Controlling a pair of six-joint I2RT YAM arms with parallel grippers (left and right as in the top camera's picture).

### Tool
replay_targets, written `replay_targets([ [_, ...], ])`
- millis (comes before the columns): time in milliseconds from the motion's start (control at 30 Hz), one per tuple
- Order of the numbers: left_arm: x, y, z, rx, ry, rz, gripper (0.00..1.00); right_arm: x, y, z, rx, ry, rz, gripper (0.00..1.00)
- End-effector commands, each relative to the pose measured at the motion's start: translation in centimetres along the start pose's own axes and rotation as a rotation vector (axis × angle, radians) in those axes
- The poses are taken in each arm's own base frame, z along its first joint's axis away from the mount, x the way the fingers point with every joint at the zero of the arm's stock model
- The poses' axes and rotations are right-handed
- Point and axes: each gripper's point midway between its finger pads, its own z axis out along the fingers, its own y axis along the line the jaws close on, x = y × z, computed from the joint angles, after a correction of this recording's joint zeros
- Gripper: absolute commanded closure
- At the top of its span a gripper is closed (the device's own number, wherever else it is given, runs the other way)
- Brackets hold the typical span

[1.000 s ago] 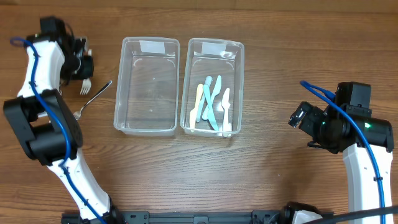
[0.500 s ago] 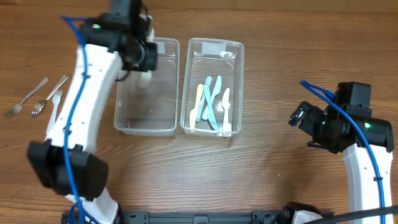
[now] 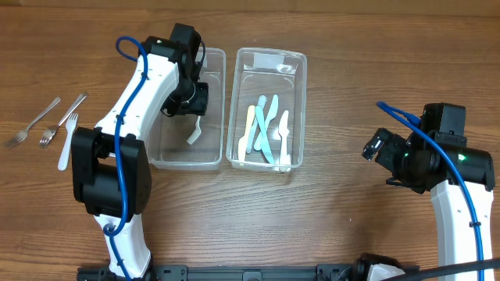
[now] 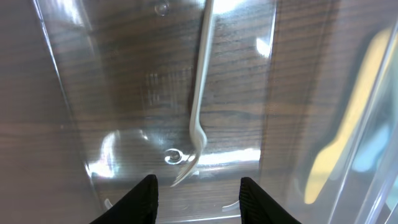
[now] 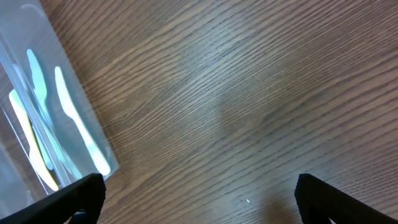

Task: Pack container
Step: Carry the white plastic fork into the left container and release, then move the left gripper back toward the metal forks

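white fork [image 3: 194, 134]; blue, yellow knives [image 3: 263, 129]

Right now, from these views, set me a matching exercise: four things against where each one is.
1. left pincer
2. pastel knives
3. metal forks
4. right pincer

A. in the right container
B. on the table, left of both containers
C. over bare wood, right of both containers
D. above the left container

Pairs: 1-D, 2-A, 3-B, 4-C.

Left gripper [image 3: 194, 95]: moved from upper left of frame to above left container [image 3: 168, 58]; jaws now parted. White fork [image 3: 195, 131]: 1, released, now lying in that container's lower right portion.
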Motion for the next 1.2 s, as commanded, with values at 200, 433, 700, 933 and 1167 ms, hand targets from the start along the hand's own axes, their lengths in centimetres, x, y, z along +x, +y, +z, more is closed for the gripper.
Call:
replay_targets([
  [200,-2.3,5.2,-15.8,-0.155,-0.322,0.13,0.27,-0.1,0.4,-0.4,-0.018,-0.015,-0.012,0.0],
  [433,2.3,15.5,-20.1,-0.244,-0.304,0.098,0.18,-0.2,0.4,-0.3,-0.019,-0.019,-0.013,0.0],
  [700,2.7,21.8,-9.6,-0.253,-0.173,0.144,0.01,-0.2,0.3,0.6,-0.003,0.02,-0.009,0.0],
  [933,1.5,21.3,-0.4,-0.128,-0.099,0.35,0.0,-0.2,0.2,0.8,0.002,0.024,-0.008,0.0],
  [1167,1.8,21.3,6.2,-0.036,-0.001,0.364,0.01,-0.2,0.1,0.8,0.009,0.021,-0.008,0.0],
])
